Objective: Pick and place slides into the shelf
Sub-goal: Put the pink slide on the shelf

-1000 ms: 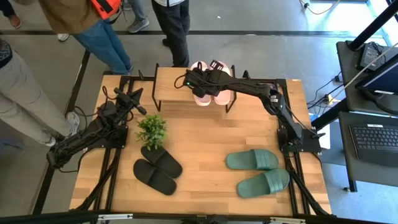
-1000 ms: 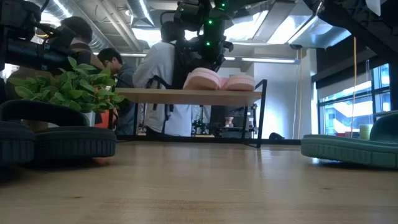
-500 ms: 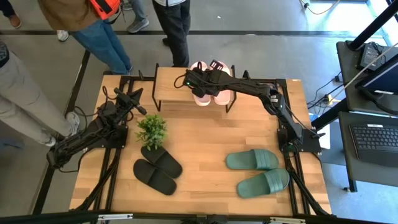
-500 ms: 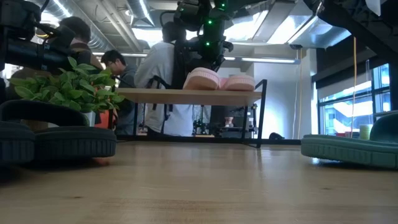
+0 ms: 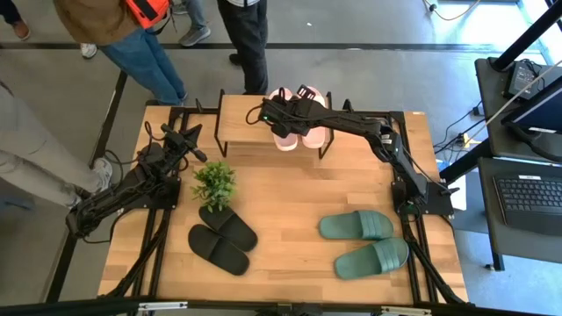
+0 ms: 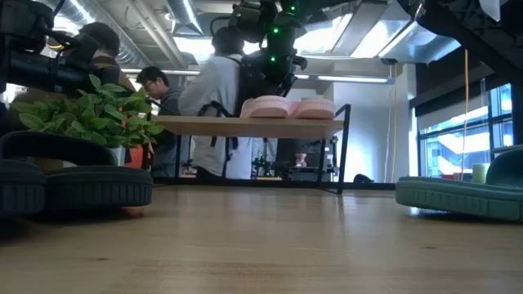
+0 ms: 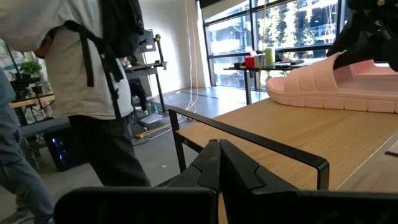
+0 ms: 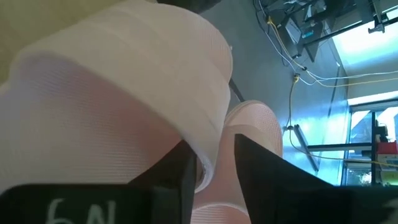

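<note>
Right hand [image 5: 283, 114] over shelf [image 5: 241, 118], fingers [image 8: 258, 165] open around strap edge of pink slide [image 8: 118, 99]; pink pair [image 6: 286, 107] resting on shelf top directly beneath. Left hand [image 5: 195, 133] idle well off to the side, beyond shelf's far end, fingers [image 7: 214, 165] pressed together. Green slides [image 5: 364, 241] and black slides [image 5: 224, 237] on bench [image 5: 290, 193] in front of right hand, well apart. Potted plant [image 5: 214, 183] close by left hand.

A small potted plant [image 5: 213, 182] stands on the wooden table [image 5: 281, 228]; people [image 5: 140, 44] crowd the far edge; a laptop [image 5: 529, 204] sits off right.
</note>
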Tool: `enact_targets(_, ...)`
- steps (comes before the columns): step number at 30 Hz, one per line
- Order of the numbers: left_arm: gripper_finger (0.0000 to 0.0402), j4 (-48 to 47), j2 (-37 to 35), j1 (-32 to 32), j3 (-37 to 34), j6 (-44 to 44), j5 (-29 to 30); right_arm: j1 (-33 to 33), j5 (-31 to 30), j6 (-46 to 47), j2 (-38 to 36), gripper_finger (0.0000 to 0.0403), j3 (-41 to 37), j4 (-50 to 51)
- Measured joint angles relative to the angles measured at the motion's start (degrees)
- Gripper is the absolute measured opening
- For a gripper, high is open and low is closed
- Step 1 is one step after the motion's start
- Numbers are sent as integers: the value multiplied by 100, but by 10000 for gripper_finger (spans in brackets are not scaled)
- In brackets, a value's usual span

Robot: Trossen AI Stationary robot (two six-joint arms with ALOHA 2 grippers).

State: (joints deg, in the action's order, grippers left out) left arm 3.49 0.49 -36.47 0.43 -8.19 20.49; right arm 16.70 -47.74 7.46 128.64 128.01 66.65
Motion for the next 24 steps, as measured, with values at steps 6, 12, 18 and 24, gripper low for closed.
enact_targets(6, 0, 0, 0, 2, 0, 0, 0, -2, -16, 87, 0, 112, 0, 7)
enact_targets(12, 0, 0, 0, 2, 2, 0, 0, -3, -23, 393, 0, 113, 0, 180)
enact_targets(18, 0, 0, 0, 2, 1, 2, 0, -4, -29, 571, 0, 113, 0, 325)
enact_targets(24, 0, 0, 0, 2, 1, 2, -2, -4, -106, 587, 0, 113, 0, 332)
